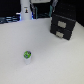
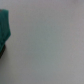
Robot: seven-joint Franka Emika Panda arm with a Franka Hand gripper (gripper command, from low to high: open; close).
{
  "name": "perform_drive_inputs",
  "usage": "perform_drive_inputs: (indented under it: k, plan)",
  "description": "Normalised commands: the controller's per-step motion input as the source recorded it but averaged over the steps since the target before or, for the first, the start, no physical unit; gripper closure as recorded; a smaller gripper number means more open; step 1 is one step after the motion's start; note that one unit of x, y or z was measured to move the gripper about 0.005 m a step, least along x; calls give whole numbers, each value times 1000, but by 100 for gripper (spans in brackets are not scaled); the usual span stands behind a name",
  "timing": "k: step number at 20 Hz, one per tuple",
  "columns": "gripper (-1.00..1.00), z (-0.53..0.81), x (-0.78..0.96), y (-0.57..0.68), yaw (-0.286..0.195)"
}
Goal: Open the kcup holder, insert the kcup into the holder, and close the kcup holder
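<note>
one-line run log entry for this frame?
stage: pre-grasp | kcup holder: closed, far side of table | kcup: upright on table, apart from holder | gripper: partly in view

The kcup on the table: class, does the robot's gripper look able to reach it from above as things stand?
Probably yes: the kcup stands alone on bare white table, well apart from the kcup holder. The gripper itself is not clearly visible.

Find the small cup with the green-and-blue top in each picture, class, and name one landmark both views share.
Exterior view: the cup stands alone on the white table, low and towards the exterior view's left, far from the black drawer box.
Wrist view: the cup is not in it.
Shared landmark: the pale table surface.
</note>
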Motion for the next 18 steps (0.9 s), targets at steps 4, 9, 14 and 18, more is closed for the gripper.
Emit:
perform_drive_inputs:
  k: [4,9,14,18]
  plan:
    - [-100,94,-324,407,-168]
    - [-100,38,-376,539,-193]
    - [-100,4,-385,585,-193]
    - [-100,-9,-387,606,-188]
